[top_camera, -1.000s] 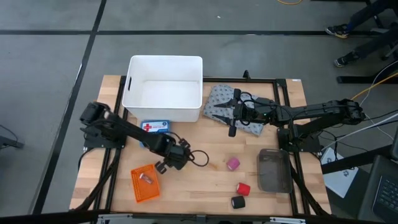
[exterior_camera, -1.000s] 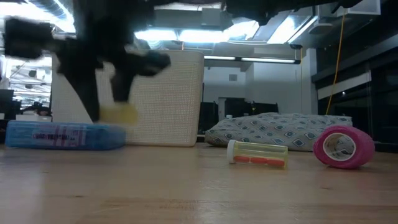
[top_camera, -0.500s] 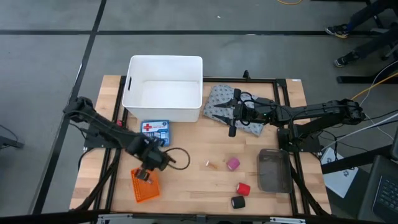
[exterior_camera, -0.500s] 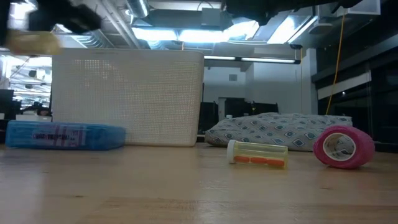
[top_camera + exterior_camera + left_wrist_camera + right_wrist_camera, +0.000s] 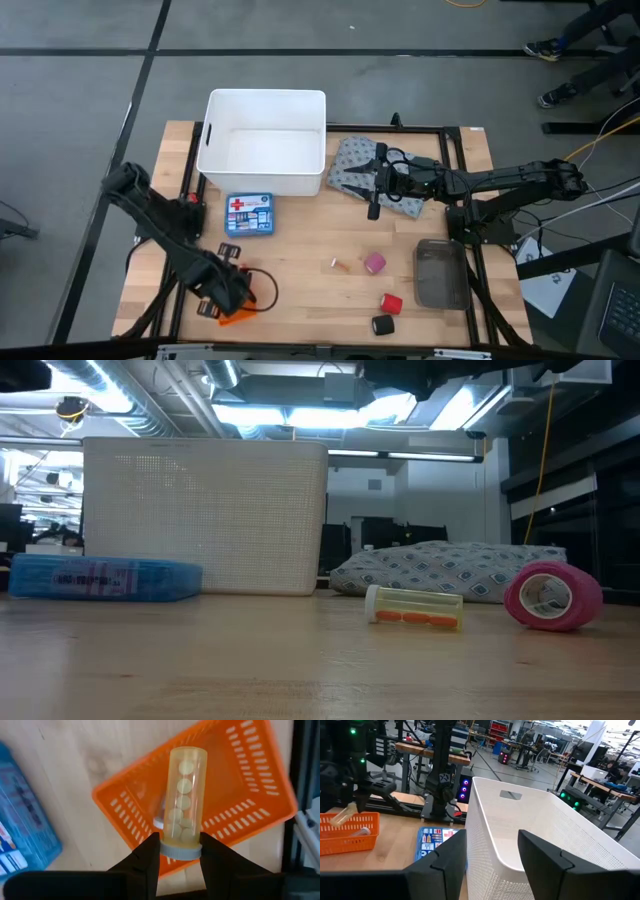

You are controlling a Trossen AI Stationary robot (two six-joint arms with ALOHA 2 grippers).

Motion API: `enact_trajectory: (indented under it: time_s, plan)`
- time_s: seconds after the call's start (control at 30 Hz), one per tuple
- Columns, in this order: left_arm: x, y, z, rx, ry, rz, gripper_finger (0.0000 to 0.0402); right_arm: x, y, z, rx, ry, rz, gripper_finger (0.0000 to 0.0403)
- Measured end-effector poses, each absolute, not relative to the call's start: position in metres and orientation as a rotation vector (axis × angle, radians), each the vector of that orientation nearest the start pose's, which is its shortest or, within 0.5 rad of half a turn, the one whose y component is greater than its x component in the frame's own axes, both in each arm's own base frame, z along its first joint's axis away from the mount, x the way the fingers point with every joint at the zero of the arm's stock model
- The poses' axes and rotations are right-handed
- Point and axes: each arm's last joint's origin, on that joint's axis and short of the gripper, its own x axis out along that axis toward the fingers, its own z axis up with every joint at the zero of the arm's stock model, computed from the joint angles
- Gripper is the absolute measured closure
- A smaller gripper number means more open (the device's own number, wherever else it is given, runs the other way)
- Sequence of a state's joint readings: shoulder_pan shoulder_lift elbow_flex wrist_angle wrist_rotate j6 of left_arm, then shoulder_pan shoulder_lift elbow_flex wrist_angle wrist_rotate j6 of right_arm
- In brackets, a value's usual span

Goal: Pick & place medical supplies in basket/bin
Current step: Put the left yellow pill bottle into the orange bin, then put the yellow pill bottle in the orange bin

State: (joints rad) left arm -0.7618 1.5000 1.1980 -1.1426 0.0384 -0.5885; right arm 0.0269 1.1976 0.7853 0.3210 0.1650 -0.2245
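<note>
Wooden table [image 5: 300, 285] bears tub [image 5: 263, 140], basket [image 5: 236, 316], probably three rolls [image 5: 375, 263].

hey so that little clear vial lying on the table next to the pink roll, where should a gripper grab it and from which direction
Grip the vial across the middle of its clear barrel, coming straight down from above. It lies on its side on the table, so its round flanks are exposed to both fingers, while the capped end is a smaller target. The pink roll sits beside it, so set the fingers across the barrel, clear of the roll.

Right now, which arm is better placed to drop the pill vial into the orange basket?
Left. The left gripper already holds the pill vial directly above the orange basket. The right gripper hovers open over the grey dotted pack, far across the table.
</note>
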Motion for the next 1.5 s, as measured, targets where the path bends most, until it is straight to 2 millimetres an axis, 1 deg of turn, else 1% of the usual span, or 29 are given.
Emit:
enact_trajectory:
  time_s: [0.27,0.43,0.6,0.8,0.93,1.1,1.2,1.3,1.4,1.5]
  plan:
    - [0.196,-0.195,0.233,0.107,1.560,-0.150,0.0292,0.268,0.002,0.297,-0.233,0.106,-0.127,0.0225]
    - [0.198,-0.196,0.220,0.155,1.636,-0.100,0.0276,0.268,0.002,0.297,-0.233,0.106,-0.127,0.0225]
    - [0.195,-0.192,0.217,0.195,1.671,-0.033,0.0246,0.268,0.002,0.297,-0.232,0.106,-0.128,0.0225]
    - [0.195,-0.192,0.218,0.205,1.664,-0.051,0.0215,0.268,0.002,0.297,-0.232,0.106,-0.128,0.0225]
    - [0.197,-0.191,0.218,0.234,1.649,-0.057,0.0208,0.268,0.002,0.297,-0.232,0.106,-0.131,0.0225]
    - [0.202,-0.186,0.218,0.266,1.640,-0.076,0.0212,0.268,0.002,0.297,-0.232,0.106,-0.131,0.0224]
    - [0.207,-0.179,0.218,0.333,1.610,-0.078,0.0215,0.268,0.002,0.297,-0.230,0.106,-0.131,0.0224]
    - [0.217,-0.169,0.219,0.436,1.569,-0.082,0.0217,0.268,0.002,0.297,-0.229,0.106,-0.131,0.0224]
    - [0.232,-0.155,0.219,0.522,1.507,-0.090,0.0217,0.268,0.002,0.297,-0.229,0.106,-0.131,0.0224]
    - [0.254,-0.140,0.219,0.547,1.414,-0.128,0.0217,0.268,0.002,0.297,-0.229,0.106,-0.130,0.0224]
